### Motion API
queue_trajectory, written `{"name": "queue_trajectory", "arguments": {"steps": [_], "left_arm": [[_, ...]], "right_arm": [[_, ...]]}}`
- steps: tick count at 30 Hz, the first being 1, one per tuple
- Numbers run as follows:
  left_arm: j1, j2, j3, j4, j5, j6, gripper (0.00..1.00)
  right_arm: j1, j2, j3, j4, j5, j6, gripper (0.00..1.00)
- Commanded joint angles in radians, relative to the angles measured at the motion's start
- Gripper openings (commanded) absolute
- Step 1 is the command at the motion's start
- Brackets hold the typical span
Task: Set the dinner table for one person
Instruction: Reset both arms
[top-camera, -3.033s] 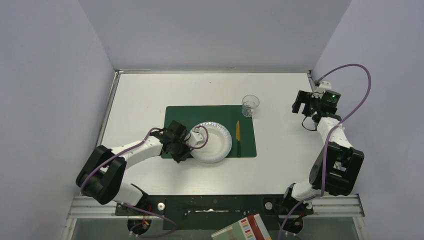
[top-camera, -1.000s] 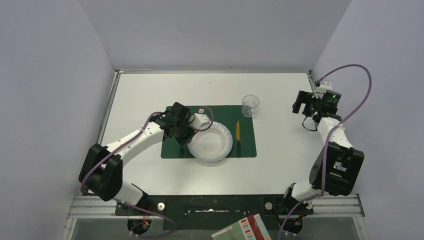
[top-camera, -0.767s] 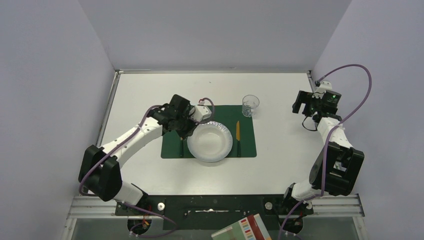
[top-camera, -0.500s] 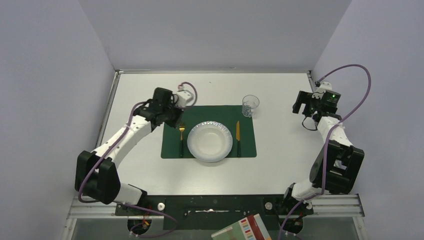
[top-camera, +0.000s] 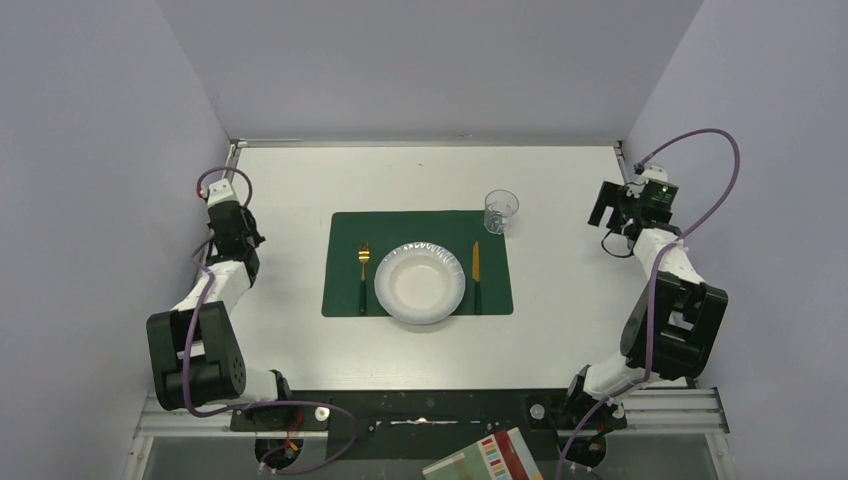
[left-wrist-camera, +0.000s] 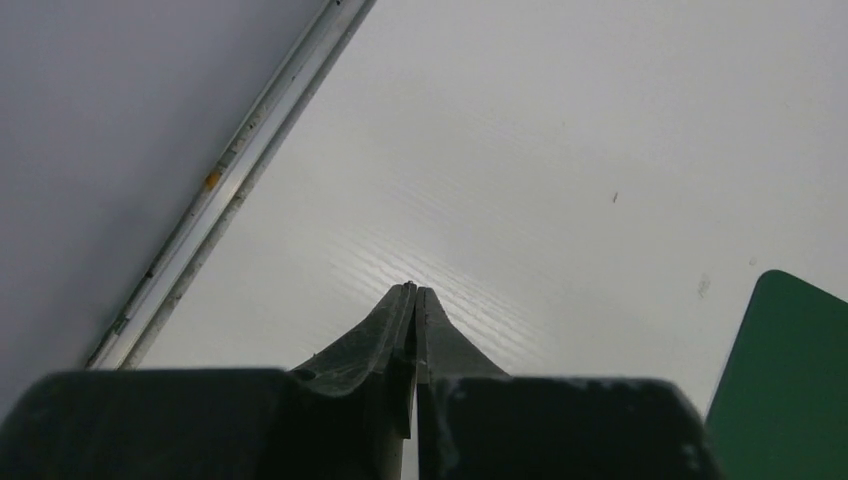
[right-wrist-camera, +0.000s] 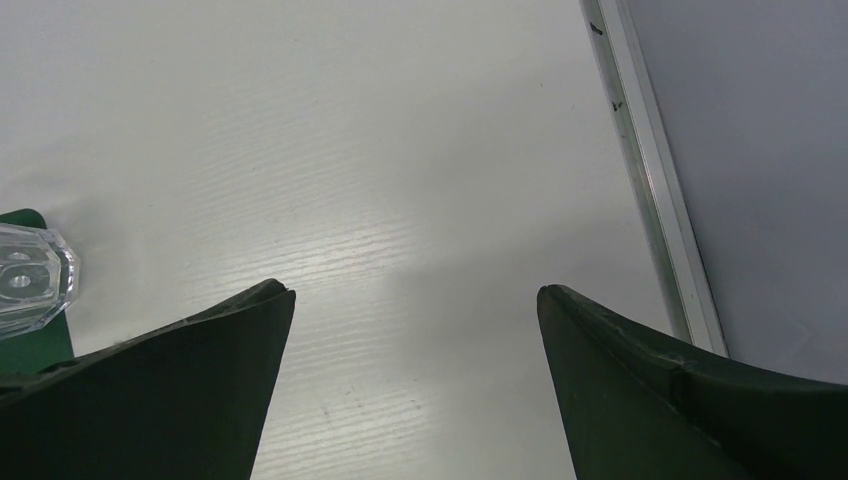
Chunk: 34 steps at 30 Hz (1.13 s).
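The white dinner table holds a dark green placemat. On the mat lie a white paper plate, a gold fork to its left and a gold knife to its right. A clear glass stands at the mat's far right corner, and it also shows in the right wrist view. My left gripper is shut and empty at the table's left edge, its fingertips pressed together in the left wrist view. My right gripper is wide open and empty over bare table near the right edge.
A thin metal rim runs along the table's left side and right side. Grey walls stand close on three sides. The mat's corner shows in the left wrist view. A colourful book lies below the front rail.
My left arm has left the fork beside the plate, lifted, and swung far left to the table's edge, its gripper still shut. The right arm has barely moved.
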Motion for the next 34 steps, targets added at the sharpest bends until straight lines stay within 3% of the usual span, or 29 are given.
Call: {"name": "queue_trajectory", "arguments": {"steps": [1, 3, 6, 7, 10, 19, 30, 32, 34], "left_arm": [[0.006, -0.041, 0.005, 0.156, -0.087, -0.034, 0.17], [0.006, -0.043, 0.002, 0.160, -0.094, -0.033, 0.36], [0.008, -0.036, 0.017, 0.138, -0.112, -0.039, 0.79], [0.008, -0.033, 0.022, 0.130, -0.125, -0.045, 0.83], [0.006, -0.028, 0.036, 0.116, -0.136, -0.046, 0.84], [0.005, -0.023, 0.027, 0.106, 0.013, 0.014, 0.84], [0.005, -0.004, 0.035, 0.095, 0.033, 0.013, 0.85], [0.004, -0.011, 0.029, 0.105, 0.032, 0.017, 0.85], [0.004, -0.015, 0.026, 0.106, 0.038, 0.017, 0.85]], "right_arm": [[0.021, -0.052, 0.017, 0.057, 0.060, 0.013, 0.98], [0.031, -0.058, 0.012, 0.067, 0.083, 0.014, 0.98], [0.045, -0.071, 0.001, 0.086, 0.118, 0.011, 0.98], [0.055, -0.074, 0.001, 0.088, 0.144, 0.011, 0.98], [0.079, -0.068, 0.009, 0.090, 0.210, 0.014, 0.98], [0.125, -0.053, 0.009, 0.107, 0.296, -0.002, 0.98], [0.138, -0.046, -0.002, 0.131, 0.328, -0.010, 0.98], [0.160, -0.048, -0.032, 0.177, 0.410, -0.032, 1.00], [0.208, -0.041, -0.022, 0.212, 0.600, -0.048, 0.98]]}}
